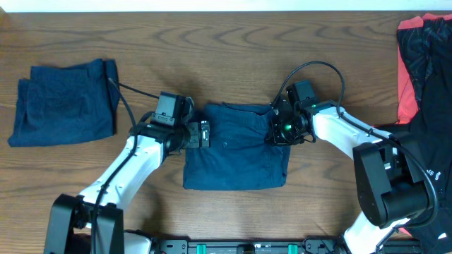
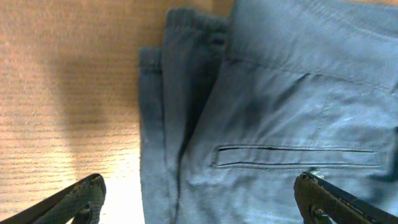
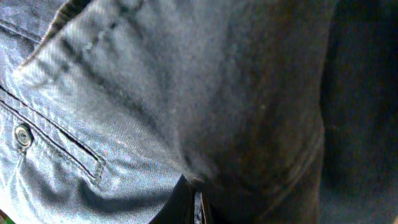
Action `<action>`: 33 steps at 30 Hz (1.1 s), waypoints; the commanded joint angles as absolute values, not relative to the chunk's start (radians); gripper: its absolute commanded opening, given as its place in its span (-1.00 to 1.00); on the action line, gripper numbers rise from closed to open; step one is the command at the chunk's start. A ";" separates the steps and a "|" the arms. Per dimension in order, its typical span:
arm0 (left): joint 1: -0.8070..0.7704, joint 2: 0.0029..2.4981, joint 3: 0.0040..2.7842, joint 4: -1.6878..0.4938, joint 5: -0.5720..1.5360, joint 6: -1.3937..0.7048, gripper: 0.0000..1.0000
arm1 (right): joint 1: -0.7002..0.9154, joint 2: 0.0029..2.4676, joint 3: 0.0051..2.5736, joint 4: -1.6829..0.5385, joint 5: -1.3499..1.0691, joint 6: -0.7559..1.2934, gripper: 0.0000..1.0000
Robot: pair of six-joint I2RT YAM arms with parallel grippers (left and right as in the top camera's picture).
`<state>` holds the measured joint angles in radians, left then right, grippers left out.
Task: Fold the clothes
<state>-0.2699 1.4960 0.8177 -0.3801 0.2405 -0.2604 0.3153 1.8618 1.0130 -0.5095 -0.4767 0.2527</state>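
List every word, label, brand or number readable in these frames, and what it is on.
No text can be read.
Navy shorts: no print or label showing.
Button on them: any embossing too small to tell.
Pale mark on black at the overhead view's right edge: too small to read.

White-shelled left arm (image 1: 127, 166) and right arm (image 1: 339, 127) with black joints, looping black cables (image 1: 314, 63), a green light (image 1: 288, 128) by the right wrist, and matte black fingers (image 2: 81, 196) on the left tool (image 1: 203, 134).
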 commanded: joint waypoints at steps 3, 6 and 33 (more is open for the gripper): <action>-0.269 1.544 0.821 -0.342 0.262 -0.279 0.97 | 0.302 1.870 1.007 -0.517 -0.354 0.261 -0.87; -0.269 1.604 0.821 -0.309 0.263 -0.279 0.97 | 0.302 1.871 1.007 -0.517 -0.355 0.262 -0.87; -0.269 1.757 0.822 -0.107 0.666 -0.262 -0.87 | 0.301 1.870 1.007 -0.521 -0.355 0.261 -0.85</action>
<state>-0.2642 1.7565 0.8371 -0.1070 0.6189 -0.2874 0.3153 1.8572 1.0138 -0.5137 -0.4515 0.2527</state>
